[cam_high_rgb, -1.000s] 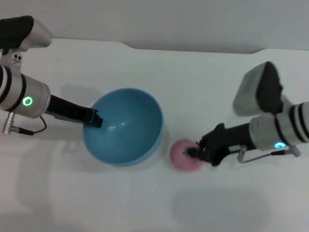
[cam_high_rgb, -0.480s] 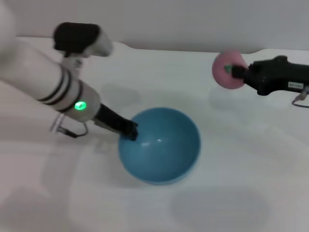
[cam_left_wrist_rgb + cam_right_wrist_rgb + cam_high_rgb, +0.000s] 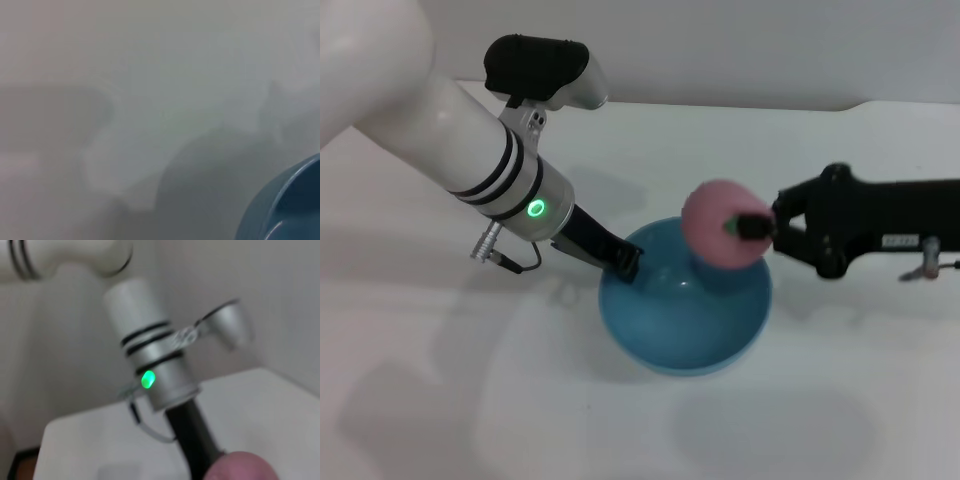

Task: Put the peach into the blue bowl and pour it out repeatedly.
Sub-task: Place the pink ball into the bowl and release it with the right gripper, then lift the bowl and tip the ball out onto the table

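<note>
Peach is hanging in the air over the far right part of the blue bowl, pinched at its right side by the right gripper, whose jaws are closing narrowly on the fruit near its small green stem. Holding it from the side like this is leaving the underside of the fruit free, so a release should let it fall straight into the bowl; I judge it is sitting over the rim area rather than the middle, so a little more travel to the left would make the drop safer. The left gripper is reaching in from the left and is pinching the bowl's left rim, its jaws closed on the edge, which is moving the bowl to the right over the white table and readying it to catch the peach. In the left wrist view only a blue edge of the bowl is showing against the table. In the right wrist view the peach is filling the lower edge, with the left arm beyond it
</note>
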Available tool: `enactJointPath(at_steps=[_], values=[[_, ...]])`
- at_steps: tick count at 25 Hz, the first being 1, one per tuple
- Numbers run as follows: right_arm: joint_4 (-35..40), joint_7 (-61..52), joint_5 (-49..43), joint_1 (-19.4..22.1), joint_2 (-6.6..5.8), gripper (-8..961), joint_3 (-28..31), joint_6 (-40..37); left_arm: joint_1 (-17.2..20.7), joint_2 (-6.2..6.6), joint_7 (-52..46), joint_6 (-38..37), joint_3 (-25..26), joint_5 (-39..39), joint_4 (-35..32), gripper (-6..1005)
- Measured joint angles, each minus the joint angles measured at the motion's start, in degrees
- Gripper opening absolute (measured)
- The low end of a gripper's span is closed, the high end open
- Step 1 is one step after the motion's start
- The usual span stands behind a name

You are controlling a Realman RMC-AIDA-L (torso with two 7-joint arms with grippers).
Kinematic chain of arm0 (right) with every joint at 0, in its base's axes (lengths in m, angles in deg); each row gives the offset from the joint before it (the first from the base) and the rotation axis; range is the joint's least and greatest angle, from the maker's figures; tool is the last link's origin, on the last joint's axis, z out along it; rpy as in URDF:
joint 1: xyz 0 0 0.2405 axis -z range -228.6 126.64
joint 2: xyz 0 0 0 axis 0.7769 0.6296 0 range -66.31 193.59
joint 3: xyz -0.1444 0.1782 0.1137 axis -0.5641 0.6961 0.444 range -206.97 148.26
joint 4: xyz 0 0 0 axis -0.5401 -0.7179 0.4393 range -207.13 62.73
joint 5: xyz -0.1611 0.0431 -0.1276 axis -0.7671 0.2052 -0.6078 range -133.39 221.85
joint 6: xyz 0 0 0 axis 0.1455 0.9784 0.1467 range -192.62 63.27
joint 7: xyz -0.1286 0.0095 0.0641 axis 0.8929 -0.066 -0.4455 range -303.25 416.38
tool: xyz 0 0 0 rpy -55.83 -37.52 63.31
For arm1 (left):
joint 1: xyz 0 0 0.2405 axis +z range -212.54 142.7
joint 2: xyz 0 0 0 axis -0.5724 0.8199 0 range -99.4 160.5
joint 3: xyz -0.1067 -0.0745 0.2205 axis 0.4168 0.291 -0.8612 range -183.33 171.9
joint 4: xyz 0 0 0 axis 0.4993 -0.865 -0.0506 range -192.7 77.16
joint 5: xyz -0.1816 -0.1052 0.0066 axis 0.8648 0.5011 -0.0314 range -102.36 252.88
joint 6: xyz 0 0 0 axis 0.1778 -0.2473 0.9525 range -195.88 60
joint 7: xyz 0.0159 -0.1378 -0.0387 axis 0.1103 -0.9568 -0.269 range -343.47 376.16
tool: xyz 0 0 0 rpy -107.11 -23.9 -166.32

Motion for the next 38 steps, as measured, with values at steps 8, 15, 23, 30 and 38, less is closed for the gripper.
enactJointPath(at_steps=[8, 15, 23, 30, 38], values=[[-2.67, 1.59, -1.5, -0.29, 0.16, 88, -6.32, 4.76, 0.53, 0.16, 0.19, 0.69, 0.14, 4.03, -0.32, -1], [-2.58, 1.44, -0.83, 0.16, 0.16, 190, -5.32, 4.94, 0.56, 0.01, 0.44, 0.78, -0.04, 4.24, -0.38, 0], [-2.92, 1.44, 1.28, 1.67, 0.17, 487, 1.54, 5.17, 0.85, -0.03, 1.06, 3.88, -0.1, 4.69, -0.48, -1], [-7.76, 4.61, 11.15, 8.22, -0.31, 483, 14.77, 7.7, 4.05, -0.02, 12.41, 21.76, -5.13, 14.54, -0.09, -1], [-16.33, 8.34, 11.47, 13.62, -0.36, 478, 33.71, 12.12, 7.85, -0.1, 29.5, 50.82, -22.31, 26.05, 0.27, -1]])
